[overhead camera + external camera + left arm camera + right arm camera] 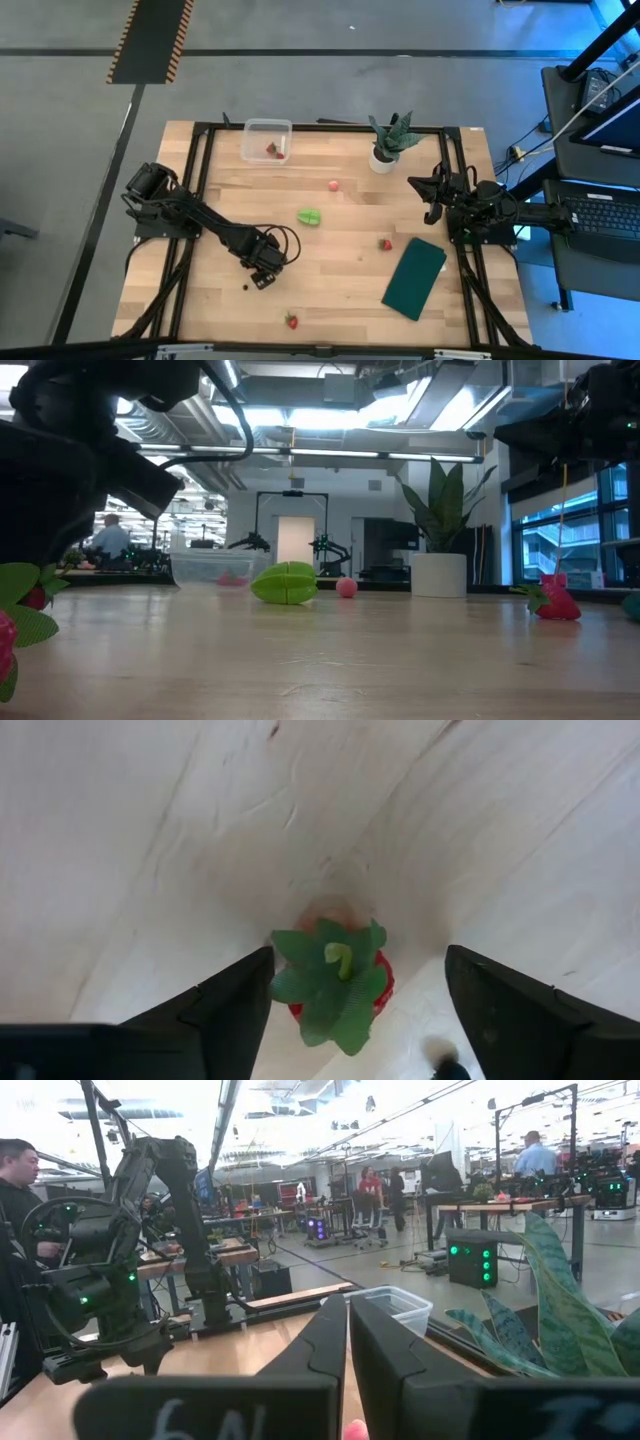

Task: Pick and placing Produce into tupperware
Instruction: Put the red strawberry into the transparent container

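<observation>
So I've got the left end effector (pixel 350 1010) down low over the tabletop (pixel 330 290) on my left-front side, fingers spread wide with a strawberry (pixel 335 982) sitting right between them, leafy cap pointing up at the wrist camera; nothing's gripped yet, so I'd call this the approach-to-grasp step for that berry; next move as I see it is to drop the last bit, keep the berry centred, then pinch gently because it's tiny and could squirt out sideways; after that it's a long carry to the tupperware (pixel 267 140) at the far edge of the tabletop, which already has a red strawberry (pixel 271 150) inside; still loose out there: the green lumpy piece (pixel 309 216) mid-table, the pinkish round fruit (pixel 333 185) beyond it toward the potted plant (pixel 388 143), another strawberry (pixel 385 243) just beside the dark green rectangle (pixel 414 277), and one more strawberry (pixel 291 321) near the front edge; right end effector (pixel 432 200) is parked by the right rail, fingers pressed together and holding nothing.
</observation>
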Action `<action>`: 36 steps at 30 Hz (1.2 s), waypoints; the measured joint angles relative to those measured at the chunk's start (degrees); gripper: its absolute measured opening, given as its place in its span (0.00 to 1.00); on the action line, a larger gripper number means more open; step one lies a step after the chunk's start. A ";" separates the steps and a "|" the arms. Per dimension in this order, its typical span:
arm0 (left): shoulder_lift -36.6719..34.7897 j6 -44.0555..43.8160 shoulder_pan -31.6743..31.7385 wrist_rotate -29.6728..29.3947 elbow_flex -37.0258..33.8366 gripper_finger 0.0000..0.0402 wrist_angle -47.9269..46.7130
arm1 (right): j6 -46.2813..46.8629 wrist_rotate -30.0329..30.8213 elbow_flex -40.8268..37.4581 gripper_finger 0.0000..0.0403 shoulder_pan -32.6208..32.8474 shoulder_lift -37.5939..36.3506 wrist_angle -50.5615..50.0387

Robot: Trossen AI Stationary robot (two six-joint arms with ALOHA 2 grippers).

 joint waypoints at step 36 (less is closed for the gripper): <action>0.31 -1.14 -0.02 1.34 0.02 0.52 -1.49 | 0.26 -0.02 0.00 0.05 0.00 0.00 -0.02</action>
